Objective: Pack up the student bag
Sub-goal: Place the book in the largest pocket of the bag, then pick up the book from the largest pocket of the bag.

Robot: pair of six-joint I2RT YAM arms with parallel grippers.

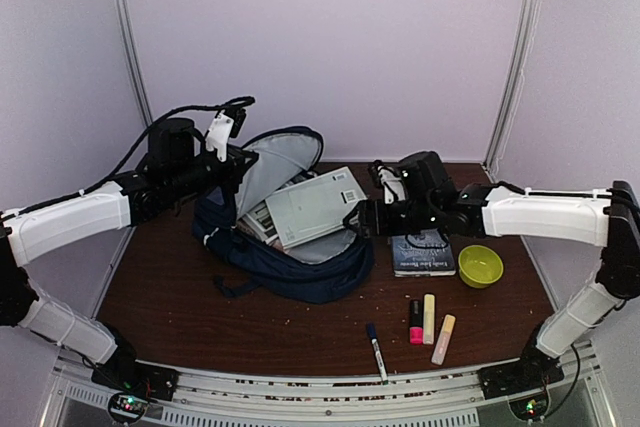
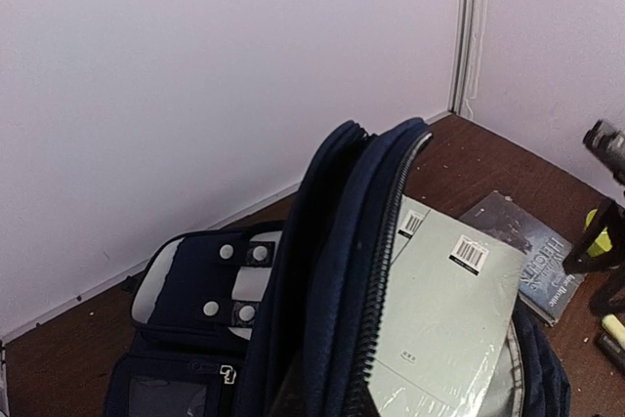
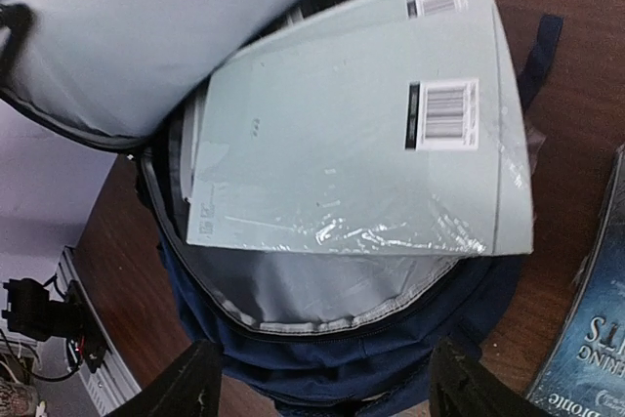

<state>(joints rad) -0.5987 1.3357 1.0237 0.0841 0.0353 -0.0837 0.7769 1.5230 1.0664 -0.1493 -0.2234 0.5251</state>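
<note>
The student bag (image 1: 290,272) lies on the table with its main compartment open, navy outside and grey inside. My left gripper (image 1: 232,162) is shut on the raised flap (image 2: 332,271) and holds it upright; its fingers do not show in the left wrist view. Two pale plastic-wrapped books (image 1: 315,205) stick halfway out of the mouth (image 3: 361,153). My right gripper (image 1: 362,219) stands open just off the bag's right rim. In the right wrist view its fingers (image 3: 195,383) straddle the bag's front wall (image 3: 342,349) with nothing gripped.
A dark book (image 1: 422,252) lies right of the bag, with a yellow-green bowl (image 1: 480,265) beside it. Near the front edge lie a blue-capped pen (image 1: 376,347) and pink (image 1: 415,322), yellow (image 1: 429,317) and peach (image 1: 443,339) highlighters. White walls enclose the table.
</note>
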